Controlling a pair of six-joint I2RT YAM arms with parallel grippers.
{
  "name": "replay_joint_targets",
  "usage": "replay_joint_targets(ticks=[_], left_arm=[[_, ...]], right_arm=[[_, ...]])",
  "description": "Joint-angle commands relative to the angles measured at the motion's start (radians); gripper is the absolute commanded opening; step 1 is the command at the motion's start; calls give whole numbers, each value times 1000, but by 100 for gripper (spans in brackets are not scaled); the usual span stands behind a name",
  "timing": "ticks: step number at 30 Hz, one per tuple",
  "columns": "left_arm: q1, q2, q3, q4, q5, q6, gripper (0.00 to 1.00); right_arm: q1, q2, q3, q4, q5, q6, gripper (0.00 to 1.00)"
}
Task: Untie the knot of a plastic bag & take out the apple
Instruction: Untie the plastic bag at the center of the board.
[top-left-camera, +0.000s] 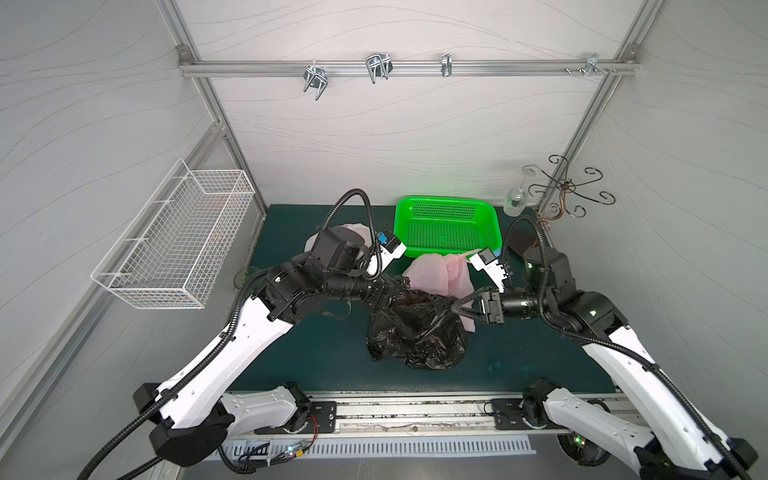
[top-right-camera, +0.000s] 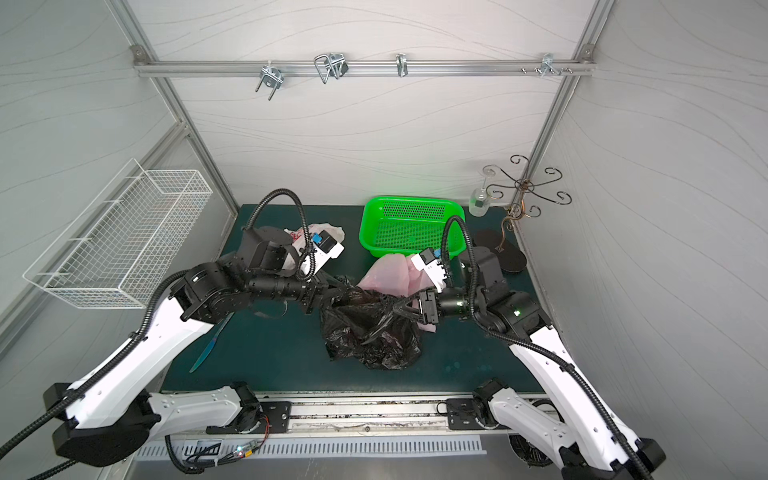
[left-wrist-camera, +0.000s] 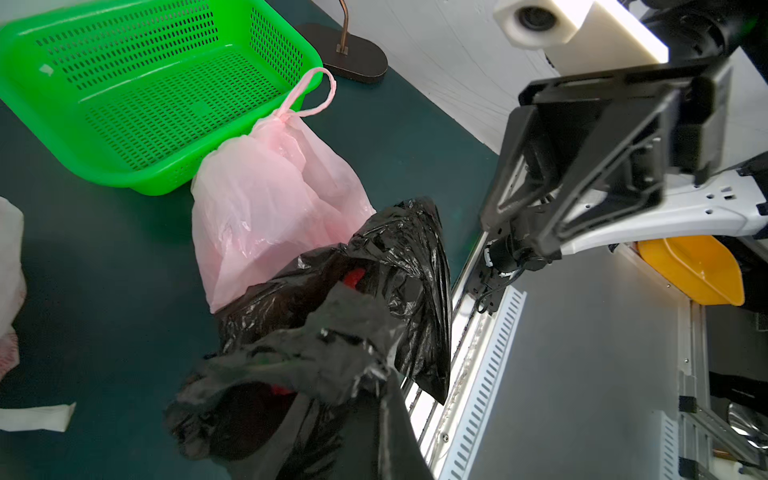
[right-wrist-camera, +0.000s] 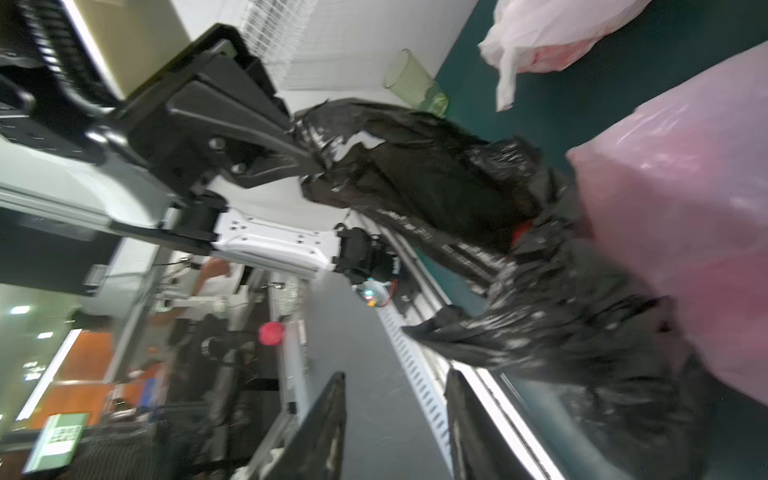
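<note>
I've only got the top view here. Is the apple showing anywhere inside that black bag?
Observer: Yes. The left wrist view shows a bit of red, likely the apple, in the mouth of the black bag.
Operator: Is the right gripper holding anything?
Observer: No. The right wrist view shows the right gripper open and empty.
Operator: And the left?
Observer: That same view shows the left gripper shut on the bag's edge.
</note>
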Motion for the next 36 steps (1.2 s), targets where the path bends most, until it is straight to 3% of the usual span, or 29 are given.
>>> replay_joint_targets(ticks=[1, 5, 9, 15, 20, 30, 36], left_arm=[[-2, -52, -40, 99, 90, -37, 0], [-5, -142, -149, 160, 171, -72, 0], [-10, -252, -247, 183, 207, -132, 0], [-16, -430, -384, 231, 257, -238, 0], [-15, -513, -456, 284, 303, -302, 0], [-17, -612, -563, 309, 281, -369, 0], [-17, -623, -572, 290, 270, -361, 0]], right_arm=[[34, 4, 72, -101, 187, -47, 33], [49, -15, 21, 5, -15, 3, 47], [96, -47, 16, -31, -44, -28, 62], [149, -24, 31, -22, -192, -2, 61], [207, 79, 41, 8, -160, 11, 56], [398, 410, 202, -31, 157, -62, 44], [470, 383, 16, -20, 257, -21, 39]])
